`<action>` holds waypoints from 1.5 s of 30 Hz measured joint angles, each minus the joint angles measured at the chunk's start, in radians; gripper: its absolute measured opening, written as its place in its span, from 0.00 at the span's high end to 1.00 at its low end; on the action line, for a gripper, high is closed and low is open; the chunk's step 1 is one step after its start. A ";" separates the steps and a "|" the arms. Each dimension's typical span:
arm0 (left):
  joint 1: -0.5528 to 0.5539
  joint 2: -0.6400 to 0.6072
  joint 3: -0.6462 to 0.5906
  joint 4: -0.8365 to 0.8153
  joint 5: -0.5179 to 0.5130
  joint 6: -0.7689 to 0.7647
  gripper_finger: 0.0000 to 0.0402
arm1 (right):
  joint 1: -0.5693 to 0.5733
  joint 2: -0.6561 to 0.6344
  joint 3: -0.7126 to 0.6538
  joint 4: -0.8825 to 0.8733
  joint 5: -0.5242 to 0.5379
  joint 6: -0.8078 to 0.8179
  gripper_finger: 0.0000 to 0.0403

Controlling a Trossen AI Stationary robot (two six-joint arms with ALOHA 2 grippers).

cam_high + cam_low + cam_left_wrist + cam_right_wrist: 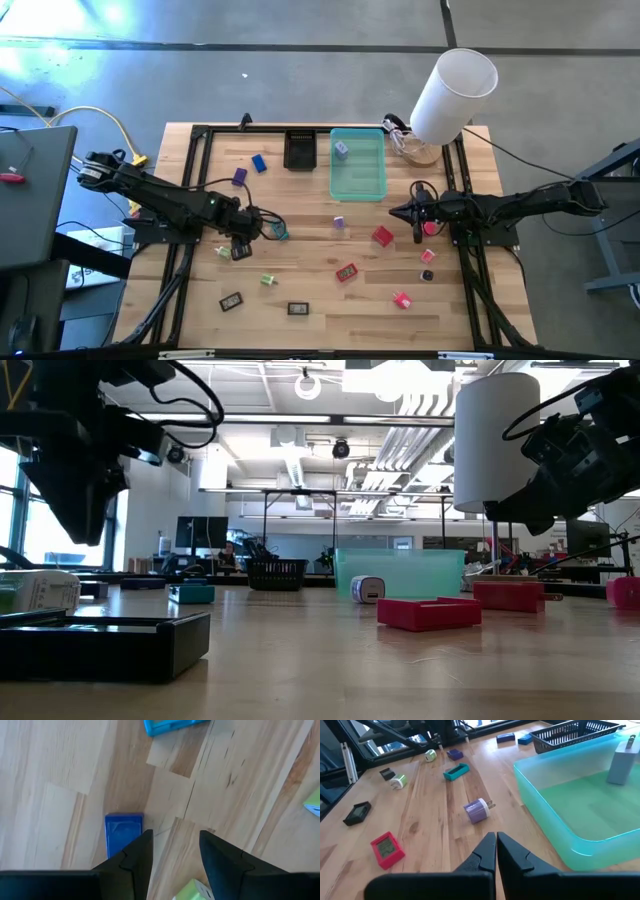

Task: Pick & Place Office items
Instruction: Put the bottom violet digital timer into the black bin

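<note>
wooden table (320, 300); left fingers (135, 855) half cover a blue piece (122, 832).

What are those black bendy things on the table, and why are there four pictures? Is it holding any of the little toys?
Those are two robot arms, each ending in a two-finger gripper. One picture looks down from above, one looks across at table height, and two come from cameras on the arms' wrists. The left gripper is open and hovers over the wooden table, right beside a small blue piece. The right gripper is shut and empty, near the see-through teal tray. Small coloured office items lie scattered around, like a red one and a purple plug. One grey piece already sits in the tray. Nothing is being held.
</note>
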 joint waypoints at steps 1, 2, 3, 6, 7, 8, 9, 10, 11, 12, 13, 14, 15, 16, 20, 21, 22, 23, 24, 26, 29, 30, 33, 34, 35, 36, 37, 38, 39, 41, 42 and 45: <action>0.000 0.001 0.000 -0.001 0.000 -0.001 0.62 | 0.000 0.000 0.000 0.000 -0.006 0.000 1.00; 0.000 0.003 0.000 0.000 0.000 -0.001 0.62 | 0.000 0.000 0.000 0.000 -0.018 0.000 1.00; 0.000 0.006 0.000 0.000 0.000 -0.001 0.62 | 0.000 0.000 0.000 0.000 -0.026 0.000 1.00; 0.000 0.020 0.000 0.004 0.005 -0.014 0.62 | 0.000 0.000 0.000 0.000 -0.050 0.000 1.00; 0.000 0.031 0.000 0.003 0.015 -0.032 0.62 | 0.000 0.000 0.000 -0.001 -0.053 -0.001 1.00; 0.000 0.044 0.000 0.002 0.025 -0.046 0.62 | 0.000 0.000 0.000 -0.001 -0.053 -0.002 1.00; 0.000 0.057 0.000 0.002 0.039 -0.053 0.62 | 0.000 0.000 0.000 -0.001 -0.055 -0.002 1.00; 0.000 0.073 0.000 0.003 0.050 -0.057 0.62 | 0.000 0.000 0.000 -0.002 -0.055 -0.003 1.00; 0.000 0.092 0.000 0.002 0.051 -0.057 0.62 | 0.000 0.000 0.000 -0.002 -0.053 -0.003 1.00; 0.000 0.109 0.000 0.002 0.053 -0.056 0.62 | 0.000 0.000 0.000 -0.002 -0.053 -0.003 1.00; 0.000 0.123 0.000 0.002 0.053 -0.055 0.62 | 0.000 0.000 0.000 -0.003 -0.054 -0.003 1.00; 0.001 0.138 0.000 0.003 0.053 -0.055 0.62 | 0.000 0.000 0.000 -0.004 -0.057 -0.003 1.00; 0.004 0.150 0.000 0.003 0.054 -0.055 0.62 | 0.000 0.000 0.000 -0.007 -0.064 -0.003 1.00; 0.008 0.159 0.000 0.002 0.055 -0.055 0.62 | 0.000 0.000 0.000 -0.009 -0.072 -0.003 1.00; 0.036 0.170 0.000 0.003 0.097 -0.089 0.62 | 0.000 0.001 0.000 -0.025 -0.075 -0.003 1.00; 0.047 0.170 0.000 0.002 0.113 -0.099 0.62 | 0.000 0.001 0.000 -0.031 -0.075 -0.004 1.00; 0.059 0.169 0.000 0.001 0.135 -0.098 0.62 | 0.000 0.001 0.000 -0.037 -0.075 -0.008 1.00; 0.073 0.169 0.000 -0.001 0.160 -0.085 0.62 | 0.000 0.001 0.000 -0.042 -0.075 -0.018 1.00; 0.085 0.170 0.000 -0.002 0.188 -0.081 0.62 | 0.000 0.001 0.000 -0.048 -0.075 -0.029 1.00; 0.107 0.169 0.000 -0.001 0.236 -0.097 0.62 | 0.000 0.001 0.000 -0.051 -0.068 -0.044 1.00; 0.142 0.169 0.000 0.000 0.285 -0.111 0.62 | 0.000 0.001 0.000 -0.047 -0.067 -0.055 1.00; 0.153 0.169 0.000 -0.001 0.289 -0.112 0.62 | 0.000 0.000 0.000 -0.046 -0.067 -0.055 1.00; 0.176 0.169 0.000 -0.001 0.297 -0.112 0.62 | 0.000 0.000 0.000 -0.047 -0.067 -0.053 1.00; 0.182 0.169 0.000 0.000 0.295 -0.112 0.62 | 0.000 0.000 0.000 -0.049 -0.067 -0.053 1.00; 0.189 0.169 0.000 0.000 0.291 -0.110 0.62 | 0.000 0.000 0.000 -0.051 -0.067 -0.052 1.00; 0.197 0.169 0.000 0.000 0.285 -0.099 0.61 | 0.000 0.001 0.000 -0.052 -0.067 -0.051 1.00; 0.203 0.169 0.000 0.000 0.285 -0.085 0.60 | 0.000 0.000 0.000 -0.053 -0.067 -0.050 1.00; 0.207 0.169 0.000 0.000 0.283 -0.077 0.59 | 0.000 0.000 0.000 -0.053 -0.067 -0.050 1.00; 0.210 0.169 0.000 0.000 0.283 -0.076 0.58 | 0.000 0.001 0.000 -0.053 -0.067 -0.049 1.00; 0.213 0.169 0.000 -0.001 0.287 -0.083 0.53 | 0.000 0.000 0.000 -0.053 -0.067 -0.048 1.00; 0.213 0.169 0.000 -0.001 0.289 -0.090 0.51 | 0.000 0.000 0.000 -0.053 -0.067 -0.048 1.00; 0.212 0.169 0.000 -0.002 0.293 -0.103 0.42 | 0.000 0.000 0.000 -0.053 -0.070 -0.048 1.00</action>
